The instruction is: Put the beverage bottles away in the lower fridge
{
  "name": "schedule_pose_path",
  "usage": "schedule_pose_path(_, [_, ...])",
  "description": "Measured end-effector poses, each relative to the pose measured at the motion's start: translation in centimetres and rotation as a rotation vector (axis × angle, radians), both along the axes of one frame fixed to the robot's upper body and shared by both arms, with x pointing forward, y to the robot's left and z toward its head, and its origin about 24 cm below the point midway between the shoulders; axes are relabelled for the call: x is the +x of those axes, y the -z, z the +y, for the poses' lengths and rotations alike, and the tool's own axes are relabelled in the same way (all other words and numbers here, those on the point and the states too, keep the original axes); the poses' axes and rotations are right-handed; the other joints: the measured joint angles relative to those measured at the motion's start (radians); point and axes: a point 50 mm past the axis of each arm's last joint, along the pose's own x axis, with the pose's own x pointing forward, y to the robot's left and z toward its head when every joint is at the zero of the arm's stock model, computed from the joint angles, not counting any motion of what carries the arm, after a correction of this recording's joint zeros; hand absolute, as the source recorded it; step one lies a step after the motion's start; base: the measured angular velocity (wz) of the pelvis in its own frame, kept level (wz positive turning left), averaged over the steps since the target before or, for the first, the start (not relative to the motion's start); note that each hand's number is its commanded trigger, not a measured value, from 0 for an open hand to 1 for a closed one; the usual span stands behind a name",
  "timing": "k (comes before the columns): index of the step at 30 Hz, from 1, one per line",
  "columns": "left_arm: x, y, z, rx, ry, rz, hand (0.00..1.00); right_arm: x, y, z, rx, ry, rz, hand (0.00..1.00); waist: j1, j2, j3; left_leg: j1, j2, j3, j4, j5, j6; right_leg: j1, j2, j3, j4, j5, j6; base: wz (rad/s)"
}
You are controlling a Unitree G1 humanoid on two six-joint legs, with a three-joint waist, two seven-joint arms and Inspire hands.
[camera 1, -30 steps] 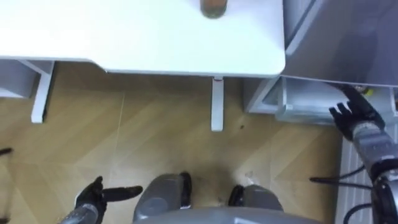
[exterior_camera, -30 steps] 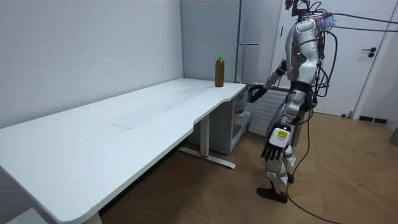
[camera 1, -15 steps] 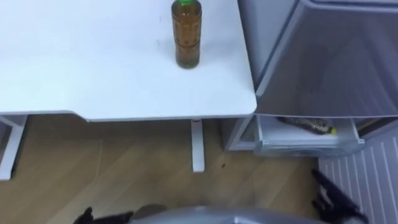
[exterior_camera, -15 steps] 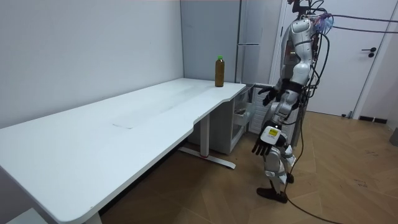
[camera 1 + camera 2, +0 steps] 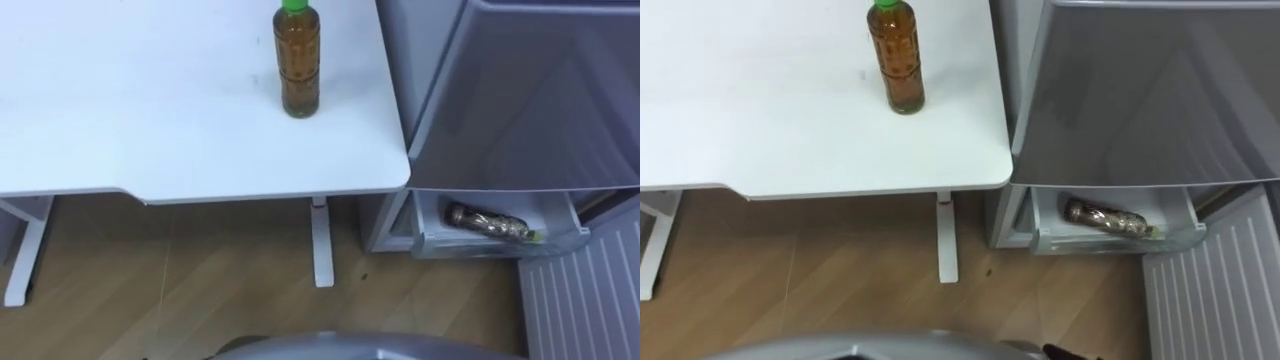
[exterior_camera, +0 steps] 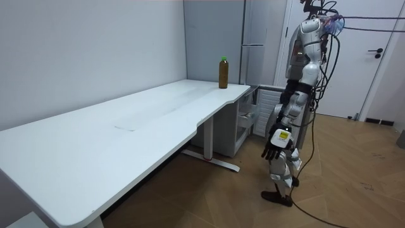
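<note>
A brown drink bottle (image 5: 298, 60) with a green cap stands upright near the right end of the white table (image 5: 150, 130). A second brown bottle (image 5: 489, 222) lies on its side in the pulled-out lower fridge drawer (image 5: 432, 238), below the grey fridge front (image 5: 520, 100). I stand upright in front of the table's right end and the fridge. My left hand (image 6: 276, 143) hangs at my side with relaxed fingers and holds nothing. My right hand (image 6: 285, 96) is low by my hip, mostly hidden by my body.
The open fridge door (image 5: 585, 300) with its ribbed inner face stands at the lower right. A white table leg (image 5: 321, 245) stands on the wooden floor (image 5: 180, 270) left of the drawer. A white room door (image 6: 378, 57) is behind me.
My right hand has drawn back from the open drawer and dropped to my side. I have straightened up, and the eye view has lifted onto the table and the fridge.
</note>
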Motion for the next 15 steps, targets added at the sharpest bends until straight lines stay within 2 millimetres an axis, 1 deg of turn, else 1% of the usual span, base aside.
schedule_pose_path(4, [0.6, 0.1, -0.3, -0.004, 0.005, -0.008, 0.0, 0.9, 0.0, -0.2, -0.053, -0.09, 0.025, 0.0, -0.001, 0.0, 0.0012, 0.005, 0.001, 0.0, -0.001, 0.0, 0.0, 0.004, 0.0, -0.001, 0.001, 0.002, -0.001, 0.0])
schedule_pose_path(5, [0.8, 0.1, -0.4, -0.005, 0.01, -0.009, 0.0, 1.2, 0.0, -0.2, -0.062, -0.131, 0.031, 0.0, 0.004, 0.005, 0.0006, 0.006, 0.001, 0.001, -0.002, 0.0, 0.0, 0.005, 0.0, 0.001, 0.001, 0.002, -0.001, 0.0])
schedule_pose_path(6, [1.1, 0.2, -0.4, -0.004, 0.008, -0.013, 0.0, 1.4, 0.0, -0.2, -0.069, -0.157, 0.033, 0.0, 0.006, 0.006, 0.0021, 0.006, 0.001, 0.002, -0.004, 0.0, 0.0, 0.004, 0.0, 0.001, 0.001, 0.002, -0.001, 0.0])
schedule_pose_path(8, [1.6, 0.1, -0.4, 0.009, 0.003, -0.019, 0.0, 1.7, 0.0, -0.2, -0.078, -0.178, 0.035, 0.0, 0.011, 0.009, 0.0022, 0.006, 0.0, 0.002, -0.01, 0.0, 0.0, 0.005, 0.0, 0.001, 0.001, 0.002, -0.001, 0.0])
schedule_pose_path(10, [2.1, 0.1, -0.3, 0.025, -0.019, -0.027, 0.0, 1.8, 0.0, -0.1, -0.08, -0.189, 0.036, 0.0, 0.023, 0.011, 0.0024, 0.009, 0.0, 0.002, -0.017, 0.0, 0.0, 0.008, 0.0, 0.0, 0.002, 0.002, -0.001, 0.0])
schedule_pose_path(13, [2.3, 0.0, 0.1, 0.053, -0.094, -0.037, 0.0, 1.9, 0.0, -0.1, -0.083, -0.206, 0.039, 0.0, 0.024, 0.013, 0.003, 0.015, 0.001, 0.0, -0.017, 0.0, 0.0, 0.014, 0.0, -0.003, 0.002, 0.002, -0.001, 0.0])
schedule_pose_path(15, [2.7, -0.3, 0.6, 0.082, -0.18, -0.073, 0.0, 2.1, 0.0, -0.2, -0.085, -0.211, 0.037, 0.0, 0.029, 0.011, 0.0033, 0.019, 0.0, 0.0, -0.017, 0.0, 0.0, 0.015, 0.0, -0.002, 0.003, 0.002, -0.001, 0.0])
